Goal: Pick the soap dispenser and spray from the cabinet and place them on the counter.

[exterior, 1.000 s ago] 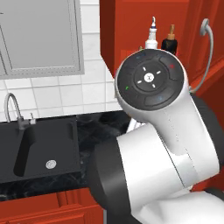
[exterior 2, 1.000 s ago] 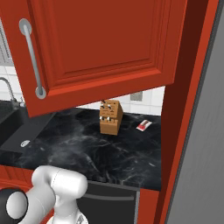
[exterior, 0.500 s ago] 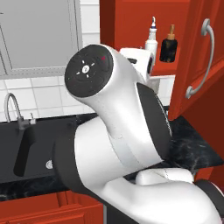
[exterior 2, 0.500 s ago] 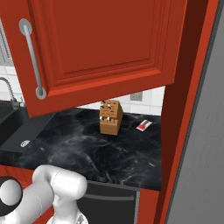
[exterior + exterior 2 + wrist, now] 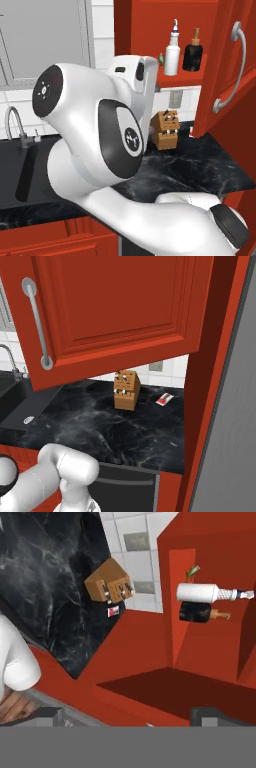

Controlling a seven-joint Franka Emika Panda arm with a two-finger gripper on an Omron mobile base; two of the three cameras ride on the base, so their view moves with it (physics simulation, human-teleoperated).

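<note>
The red cabinet stands open, its door swung out to the right. On its shelf the white spray stands left of the dark soap dispenser, both upright. In the rolled hand view the spray and the soap dispenser appear sideways, still far off. My gripper is open with nothing between its tips, which sit wide apart. The white hand hangs just left of the shelf's edge, a short way from the spray. The black counter lies below.
A wooden knife block stands on the counter under the cabinet, with a small red-white packet to its right. The sink and tap lie to the left. The open door with its bar handle overhangs the counter.
The arm has swung across the left base view, its big joint moving left and down, and the hand has come up beside the cabinet shelf. The bottles have not moved.
</note>
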